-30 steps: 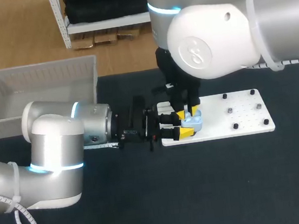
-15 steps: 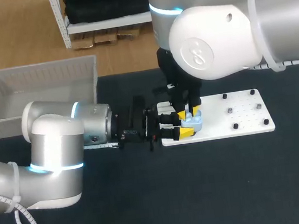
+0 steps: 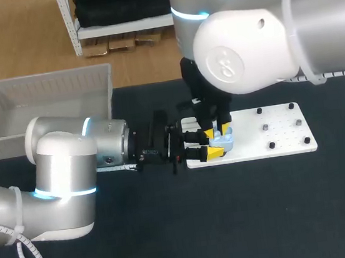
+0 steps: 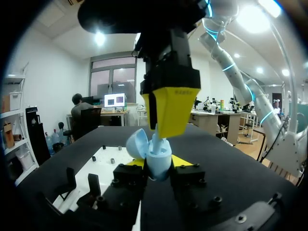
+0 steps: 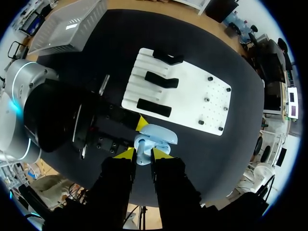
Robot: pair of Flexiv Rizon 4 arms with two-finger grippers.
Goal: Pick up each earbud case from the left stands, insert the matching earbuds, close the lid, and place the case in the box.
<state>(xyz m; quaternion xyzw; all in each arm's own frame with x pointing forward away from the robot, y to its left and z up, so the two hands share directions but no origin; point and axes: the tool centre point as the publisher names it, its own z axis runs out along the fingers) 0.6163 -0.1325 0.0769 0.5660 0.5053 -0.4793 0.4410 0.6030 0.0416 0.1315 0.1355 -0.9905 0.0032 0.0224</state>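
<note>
- Plainly, the earbud case (image 4: 158, 161) is pale blue, small and rounded, with its lid (image 4: 136, 141) swung open to one side.
- It stands upright between the yellow tips of the left gripper (image 3: 213, 144), which clamp it from both sides.
- Directly above the case's open mouth hangs the right gripper (image 5: 143, 154), right down on it; it grips an earbud.
- A white board (image 3: 274, 132) lies beneath both grippers.
</note>
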